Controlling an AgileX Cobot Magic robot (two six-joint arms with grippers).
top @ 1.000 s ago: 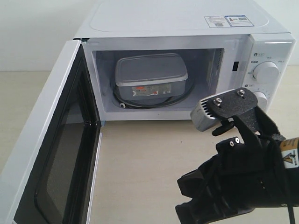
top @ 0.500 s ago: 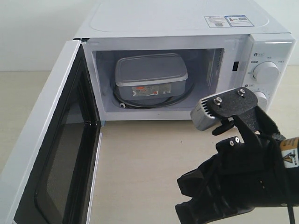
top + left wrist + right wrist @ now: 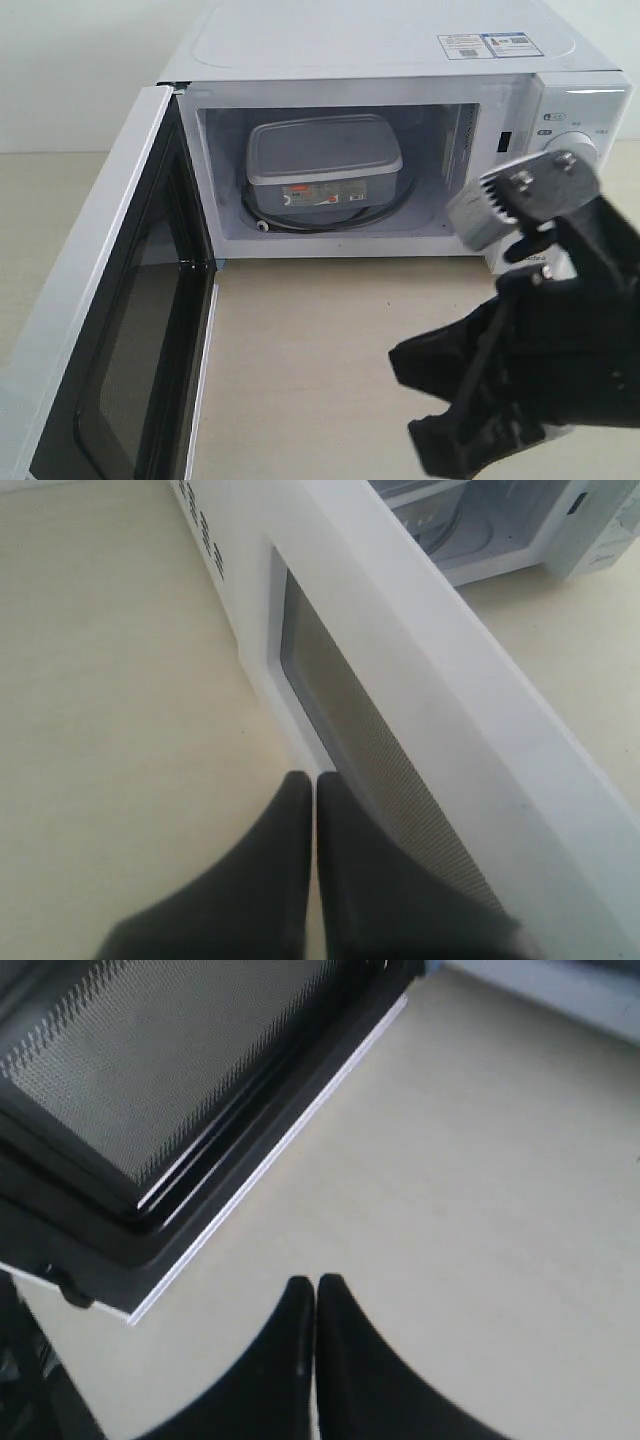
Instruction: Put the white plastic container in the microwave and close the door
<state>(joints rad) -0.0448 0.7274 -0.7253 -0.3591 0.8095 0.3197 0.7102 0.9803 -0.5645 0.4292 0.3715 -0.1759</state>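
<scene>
The white plastic container [image 3: 322,165] sits inside the microwave [image 3: 400,60], on the glass turntable. The door [image 3: 120,330] stands wide open on the left, its black inner frame facing the cavity. In the left wrist view my left gripper [image 3: 315,780] is shut and empty, just off the outer face of the door [image 3: 400,770] beside the window mesh. My right gripper [image 3: 315,1283] is also shut and empty, hovering over the table near the door's inner lower corner [image 3: 120,1210]. The right arm [image 3: 545,370] fills the exterior view's lower right.
The beige tabletop [image 3: 310,360] stretches in front of the open cavity. The right arm's wrist camera [image 3: 500,205] overlaps the dial panel [image 3: 570,145]. Left of the door lies bare table [image 3: 110,700].
The right arm has shifted right and slightly up, so its wrist camera now covers the lower dial. The container and the door have not moved.
</scene>
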